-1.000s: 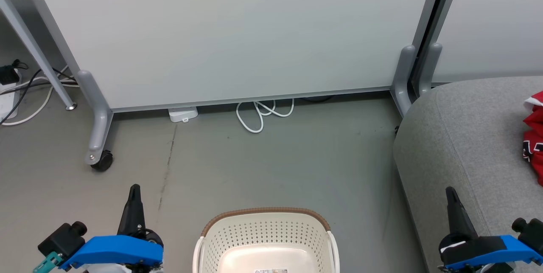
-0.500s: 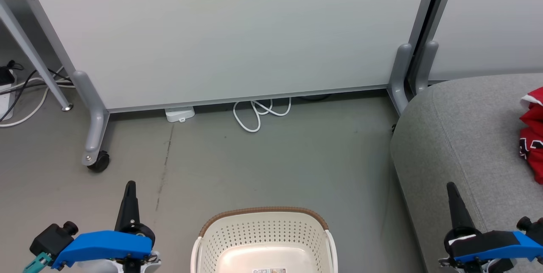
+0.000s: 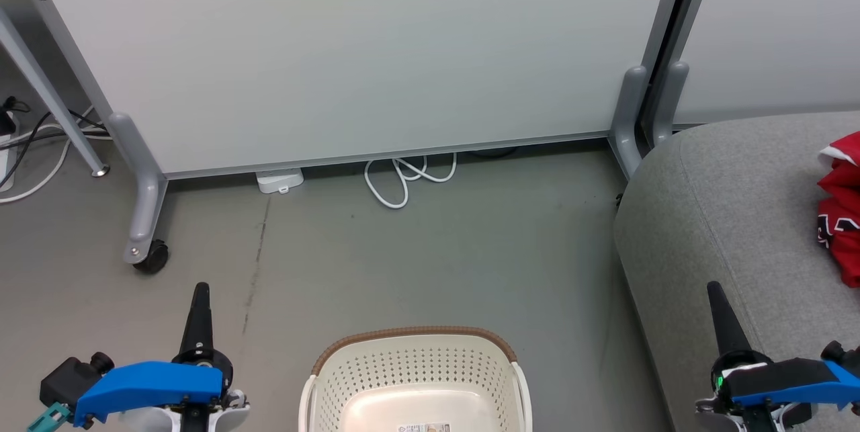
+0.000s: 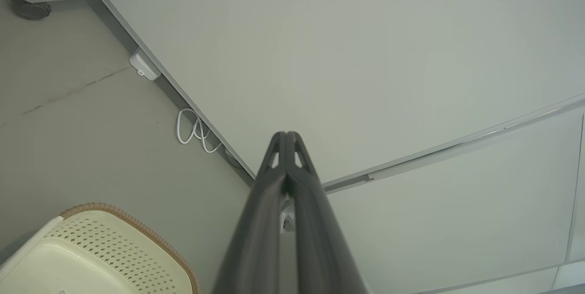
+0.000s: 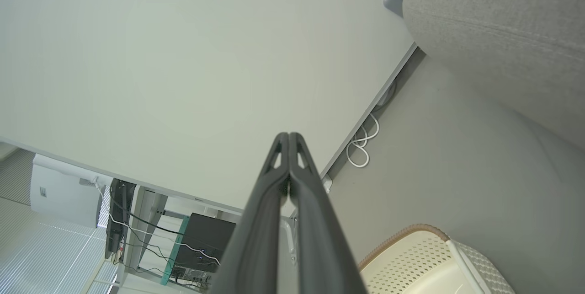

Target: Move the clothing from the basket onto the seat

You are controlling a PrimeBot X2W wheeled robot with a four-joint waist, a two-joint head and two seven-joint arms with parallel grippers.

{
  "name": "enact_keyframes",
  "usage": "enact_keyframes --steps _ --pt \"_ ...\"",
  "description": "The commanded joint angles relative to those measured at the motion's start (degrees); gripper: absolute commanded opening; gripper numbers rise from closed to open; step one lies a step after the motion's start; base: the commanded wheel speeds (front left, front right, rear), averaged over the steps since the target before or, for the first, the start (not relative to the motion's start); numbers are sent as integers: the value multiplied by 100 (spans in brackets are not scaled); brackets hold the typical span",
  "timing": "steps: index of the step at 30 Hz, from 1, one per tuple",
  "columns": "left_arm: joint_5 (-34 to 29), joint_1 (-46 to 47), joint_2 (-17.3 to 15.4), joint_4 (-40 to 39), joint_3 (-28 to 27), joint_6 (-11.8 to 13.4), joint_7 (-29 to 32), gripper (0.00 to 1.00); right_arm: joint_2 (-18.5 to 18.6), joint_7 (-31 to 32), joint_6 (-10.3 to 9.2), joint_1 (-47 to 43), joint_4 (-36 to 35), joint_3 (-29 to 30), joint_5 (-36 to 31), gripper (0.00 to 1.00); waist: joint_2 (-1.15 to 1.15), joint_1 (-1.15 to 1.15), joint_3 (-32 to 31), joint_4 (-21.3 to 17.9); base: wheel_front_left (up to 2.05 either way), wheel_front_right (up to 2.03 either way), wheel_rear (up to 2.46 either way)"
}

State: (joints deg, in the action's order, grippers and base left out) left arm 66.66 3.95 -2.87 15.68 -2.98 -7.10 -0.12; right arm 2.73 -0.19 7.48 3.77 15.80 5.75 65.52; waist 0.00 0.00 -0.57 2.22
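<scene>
We find the red clothing (image 3: 838,217) heaped on the grey seat (image 3: 725,217), at the far right of the head view where the frame cuts it off, so it lies well apart from the basket (image 3: 416,333). The basket stands on the floor (image 3: 437,250) low in the middle of that view. The part of its pale bottom that we can see is bare, though its near end is out of frame. From this we judge the moving done, or very nearly. That would explain our stance. Our left pincer (image 3: 199,294) is to one side of the basket and our right pincer (image 3: 716,297) is to the other, in front of the seat's edge. Each is clenched with its dark fingers pressed together on nothing, and each points up toward the partition panel (image 3: 369,49), not down into the basket. With no cloth to grip, shut fingers held clear of the rim snag nothing.
</scene>
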Motion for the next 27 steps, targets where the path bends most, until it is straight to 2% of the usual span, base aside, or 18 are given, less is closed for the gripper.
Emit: enact_keyframes --steps 1,27 --pt "147 153 -3 -72 -46 -38 36 0 24 38 2 142 -72 15 158 0 0 0 2 -5 0 0 0" --pt "1395 212 -1 -127 -213 -51 366 0 25 374 2 218 -139 53 1467 0 0 0 35 -104 0 0 0"
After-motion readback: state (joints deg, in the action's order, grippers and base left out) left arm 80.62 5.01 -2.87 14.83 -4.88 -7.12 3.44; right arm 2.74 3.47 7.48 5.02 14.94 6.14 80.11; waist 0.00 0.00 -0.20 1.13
